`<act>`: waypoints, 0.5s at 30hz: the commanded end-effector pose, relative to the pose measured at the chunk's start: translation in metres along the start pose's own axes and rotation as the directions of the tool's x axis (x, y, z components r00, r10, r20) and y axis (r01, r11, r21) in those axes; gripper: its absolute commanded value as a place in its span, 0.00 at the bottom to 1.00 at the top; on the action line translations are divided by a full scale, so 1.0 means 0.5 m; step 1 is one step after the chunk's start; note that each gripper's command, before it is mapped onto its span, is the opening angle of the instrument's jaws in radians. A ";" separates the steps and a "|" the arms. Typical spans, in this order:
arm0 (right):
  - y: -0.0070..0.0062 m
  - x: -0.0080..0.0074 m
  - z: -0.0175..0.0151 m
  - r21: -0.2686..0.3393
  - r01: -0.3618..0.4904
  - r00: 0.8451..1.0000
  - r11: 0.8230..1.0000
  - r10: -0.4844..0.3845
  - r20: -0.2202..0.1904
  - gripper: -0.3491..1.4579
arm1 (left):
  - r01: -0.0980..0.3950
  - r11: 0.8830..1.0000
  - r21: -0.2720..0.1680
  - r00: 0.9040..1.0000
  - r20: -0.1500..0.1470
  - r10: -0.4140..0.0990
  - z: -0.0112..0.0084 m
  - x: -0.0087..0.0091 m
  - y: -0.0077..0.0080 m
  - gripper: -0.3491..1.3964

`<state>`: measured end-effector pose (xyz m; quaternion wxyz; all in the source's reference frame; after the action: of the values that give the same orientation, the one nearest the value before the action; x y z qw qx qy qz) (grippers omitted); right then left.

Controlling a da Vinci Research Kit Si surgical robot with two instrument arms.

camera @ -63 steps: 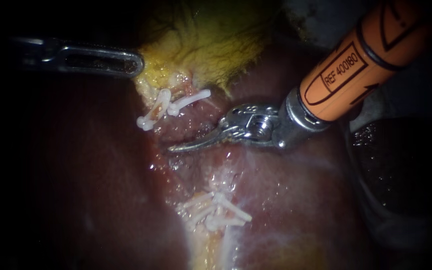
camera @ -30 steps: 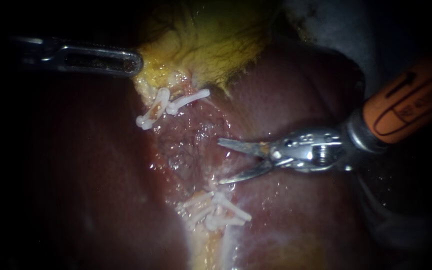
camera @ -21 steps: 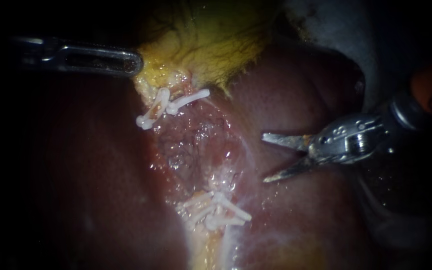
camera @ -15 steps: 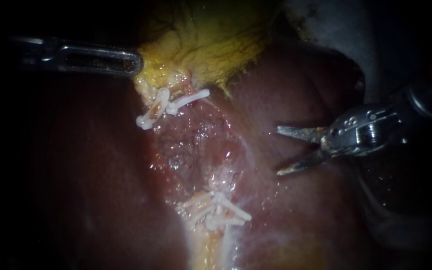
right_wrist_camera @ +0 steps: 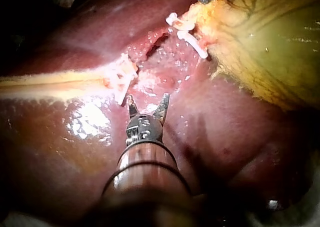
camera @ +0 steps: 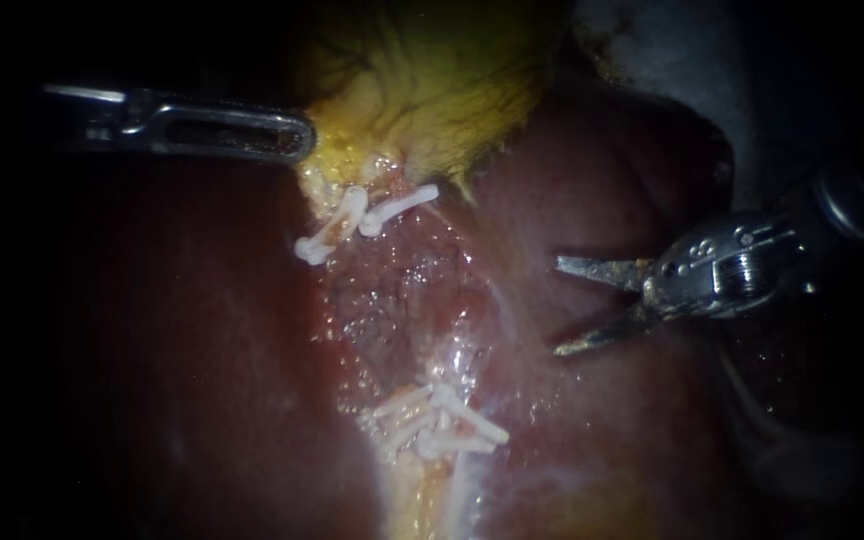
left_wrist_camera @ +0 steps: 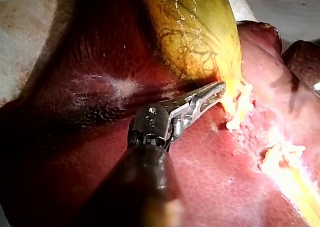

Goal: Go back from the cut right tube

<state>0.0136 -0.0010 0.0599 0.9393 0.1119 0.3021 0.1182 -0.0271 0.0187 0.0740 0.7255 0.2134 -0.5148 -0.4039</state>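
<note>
My right instrument comes in from the right with its two blades open and nothing between them. It hangs over the liver, well right of the raw strip between the two clip groups. White clips sit on the stump under the yellow gallbladder. More white clips sit on the lower stump. My left instrument is shut on the gallbladder's edge. In the right wrist view the open blades point at the gap beside the lower clips. In the left wrist view the left instrument grips by the gallbladder's neck.
Dark red liver lies to the left and right of the site. A pale tissue band runs away from the lower clips. Grey bench cover shows beyond the liver's upper right edge.
My right instrument has drawn back to the right from the gap between the clips and its blades have opened. The left instrument, gallbladder and upper clips shifted slightly right and down.
</note>
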 end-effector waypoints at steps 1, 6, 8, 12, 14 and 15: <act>0.0000 0.0000 0.0000 0.000 0.000 1.000 1.000 0.000 0.000 1.00 | -0.002 1.000 0.003 1.000 -0.009 0.002 0.0008 0.0007 0.0000 0.00; 0.0000 0.0000 0.0000 0.000 0.000 1.000 1.000 0.000 0.000 1.00 | -0.005 1.000 0.006 1.000 -0.018 0.005 0.0023 0.0016 0.0001 0.00; 0.0001 0.0000 0.0000 0.000 0.000 1.000 1.000 0.000 0.000 1.00 | -0.005 1.000 0.006 1.000 -0.018 0.005 0.0024 0.0015 0.0001 0.00; 0.0001 -0.0001 0.0000 0.000 0.000 1.000 1.000 0.000 0.000 1.00 | -0.005 1.000 0.006 1.000 -0.018 0.005 0.0024 0.0015 0.0001 0.00; 0.0001 -0.0001 0.0000 0.000 0.000 1.000 1.000 0.000 0.000 1.00 | -0.005 1.000 0.006 1.000 -0.018 0.005 0.0024 0.0015 0.0001 0.00; 0.0001 -0.0001 0.0000 0.000 0.000 1.000 1.000 0.000 0.000 1.00 | -0.004 1.000 0.006 1.000 -0.018 0.005 0.0024 0.0015 0.0001 0.00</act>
<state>0.0136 -0.0010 0.0599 0.9391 0.1131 0.3029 0.1167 -0.0281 0.0182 0.0749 0.7306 0.2182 -0.5098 -0.3985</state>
